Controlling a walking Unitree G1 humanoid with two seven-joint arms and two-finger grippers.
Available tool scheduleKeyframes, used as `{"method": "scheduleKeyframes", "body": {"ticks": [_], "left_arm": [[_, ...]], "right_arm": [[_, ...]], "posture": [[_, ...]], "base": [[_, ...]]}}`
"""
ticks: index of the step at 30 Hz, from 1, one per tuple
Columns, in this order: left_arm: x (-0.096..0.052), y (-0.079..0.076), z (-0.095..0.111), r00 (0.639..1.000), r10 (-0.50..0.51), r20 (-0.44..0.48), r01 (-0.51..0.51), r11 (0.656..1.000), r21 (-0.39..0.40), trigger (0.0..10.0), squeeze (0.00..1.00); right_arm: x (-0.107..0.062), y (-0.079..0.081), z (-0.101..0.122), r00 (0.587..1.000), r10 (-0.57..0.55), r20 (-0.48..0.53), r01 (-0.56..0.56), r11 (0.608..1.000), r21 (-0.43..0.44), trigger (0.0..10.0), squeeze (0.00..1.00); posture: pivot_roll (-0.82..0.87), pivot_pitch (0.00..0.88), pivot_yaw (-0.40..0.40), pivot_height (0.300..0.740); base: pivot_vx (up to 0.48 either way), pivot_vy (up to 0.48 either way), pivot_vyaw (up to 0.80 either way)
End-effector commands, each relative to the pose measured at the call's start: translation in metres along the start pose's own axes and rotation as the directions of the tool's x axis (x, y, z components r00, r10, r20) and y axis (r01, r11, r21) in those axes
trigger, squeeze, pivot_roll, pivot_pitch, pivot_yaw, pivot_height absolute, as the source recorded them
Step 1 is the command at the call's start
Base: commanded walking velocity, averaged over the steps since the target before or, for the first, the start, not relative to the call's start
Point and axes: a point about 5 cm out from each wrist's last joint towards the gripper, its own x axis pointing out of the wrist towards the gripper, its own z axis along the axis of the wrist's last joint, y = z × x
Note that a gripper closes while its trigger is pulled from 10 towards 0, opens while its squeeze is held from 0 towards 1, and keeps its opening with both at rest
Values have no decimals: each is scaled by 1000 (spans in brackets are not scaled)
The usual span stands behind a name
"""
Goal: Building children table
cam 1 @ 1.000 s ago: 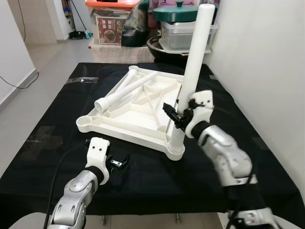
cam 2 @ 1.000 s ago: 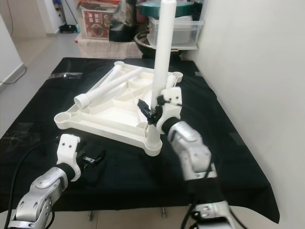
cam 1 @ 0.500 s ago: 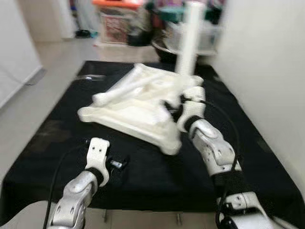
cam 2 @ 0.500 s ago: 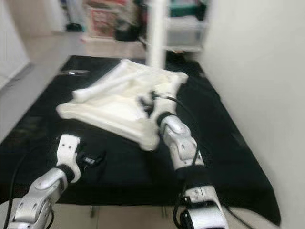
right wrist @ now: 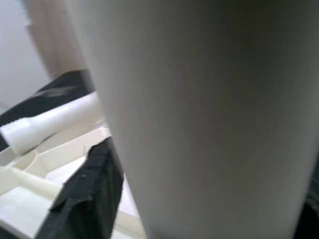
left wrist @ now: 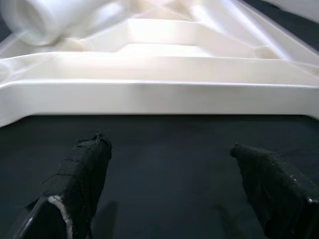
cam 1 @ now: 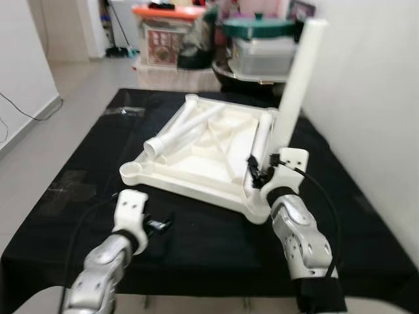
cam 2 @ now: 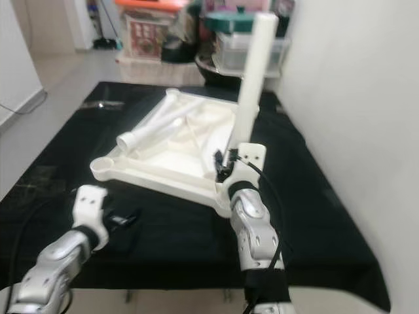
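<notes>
Tabletop: white plastic children's tabletop (cam 1: 196,160) lay upside down on the black-covered table (cam 1: 196,235), its ribbed underside facing up.
Upright leg: white tubular leg (cam 1: 293,91) stood tilted slightly at the tabletop's near right corner socket, close to the wall.
Right pincer: right pincer (cam 1: 260,173) was closed around the upright leg low down, just above the socket; in the right wrist view the leg (right wrist: 199,114) sat close against one black finger (right wrist: 87,199).
Loose legs: one leg (cam 1: 175,131) lay across the tabletop's underside toward its left, its open end pointing at the near left corner; another leg (cam 1: 263,134) lay along the right edge, beside the upright one.
Left pincer: left pincer (cam 1: 159,226) hovered low over the black cloth, just in front of the tabletop's near edge and apart from it, fingers (left wrist: 79,174) spread wide with nothing between them.
Surface: black cloth covered the whole table; pale tiled floor (cam 1: 39,131) ran along its left.
Room: white wall (cam 1: 366,98) rose on the right; stacked storage boxes (cam 1: 167,39) and a green-lidded pot (cam 1: 258,27) stood behind the table's far end.
</notes>
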Motion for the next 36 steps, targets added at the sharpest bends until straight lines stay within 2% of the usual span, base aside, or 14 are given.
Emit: {"method": "scheduleKeyframes", "body": {"ticks": [1,10,11,13,14,19,25,28,29,30,31,32,33,36], "left_arm": [[-1,3,-3,1000,8,-14,-8,1000,-12,10000,0],[-1,2,-5,1000,14,-13,-14,1000,-15,10000,0],[-1,2,-5,1000,19,-10,-19,1000,-16,10000,0],[-1,3,-4,1000,24,-7,-24,1000,-17,10000,0],[-2,1,-6,1000,25,-9,-25,999,-21,10000,0],[-5,-2,-8,1000,16,-18,-17,999,-27,10000,0],[-2,-1,-7,1000,14,-20,-14,1000,-20,10000,0],[-1,0,-6,1000,14,-18,-15,1000,-20,10000,0],[0,-1,-6,1000,12,-15,-12,1000,-22,10000,0],[0,-1,-6,1000,12,-15,-12,1000,-22,10000,0],[0,-3,-7,1000,8,-19,-8,1000,-21,10000,0],[0,-3,-7,1000,8,-19,-8,1000,-21,10000,0],[0,-4,-7,1000,2,-19,-2,1000,-24,10000,0],[0,-4,-8,1000,-1,-22,0,1000,-22,10000,0]], "right_arm": [[8,11,9,985,171,-19,-171,985,15,10000,0],[-6,26,0,754,647,-111,-653,756,-30,9216,0],[-4,24,-6,766,632,-119,-637,771,-5,1922,0],[-3,23,-11,777,616,-127,-618,786,31,1922,0],[5,14,-12,866,488,-107,-488,872,25,0,0],[18,-24,-20,992,15,-123,-4,995,95,0,0],[-6,-63,-25,905,-409,-113,410,912,-15,0,0],[-8,-63,-24,897,-429,-108,429,903,-21,0,0],[-9,-54,-19,916,-392,-85,389,920,-47,4471,0],[-9,-54,-19,916,-392,-85,389,920,-47,4471,0],[-7,-38,-10,954,-299,-30,297,954,-47,10000,0],[-7,-38,-10,954,-299,-30,297,954,-47,10000,0],[-5,-20,1,985,-170,25,170,985,-6,10000,863],[-1,-6,9,997,-49,59,48,999,16,10000,1000]], "posture": [[51,0,-56,740],[58,0,-74,740],[64,0,-82,740],[65,0,-82,740],[61,0,-79,740],[52,0,-70,740],[43,0,-66,740],[42,0,-66,740],[35,0,-60,740],[35,0,-60,740],[34,0,-55,740],[34,0,-55,740],[37,0,-55,740],[41,0,-58,740]], "base": [[0,0,0],[0,0,0],[0,0,0],[0,0,0],[0,0,0],[0,0,0],[0,0,0],[0,0,0],[0,0,0],[0,0,0],[0,0,0],[0,0,0],[0,0,0],[0,0,0]]}}
